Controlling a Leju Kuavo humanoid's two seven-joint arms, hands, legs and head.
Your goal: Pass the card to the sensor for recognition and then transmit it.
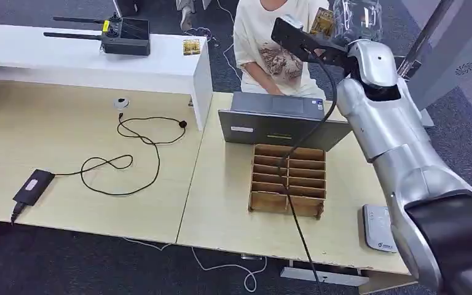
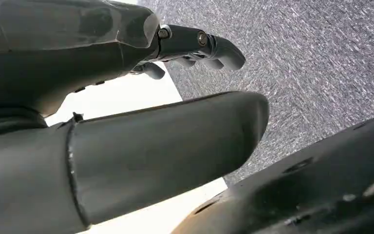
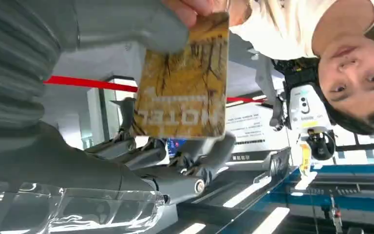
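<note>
My right arm is raised toward a person in a white shirt seated behind the table. My right hand holds a golden hotel card between the grey thumb and the dark fingers. The person's fingertips touch the card's far edge. From the head view the card shows just past the black wrist mount. A white card sensor lies flat on the table by my right elbow. My left hand hangs over grey carpet, fingers apart, holding nothing.
A wooden divided box stands mid-table in front of a grey laptop. A black cable and power brick lie on the left table. A second card and a black controller rest on the white bench.
</note>
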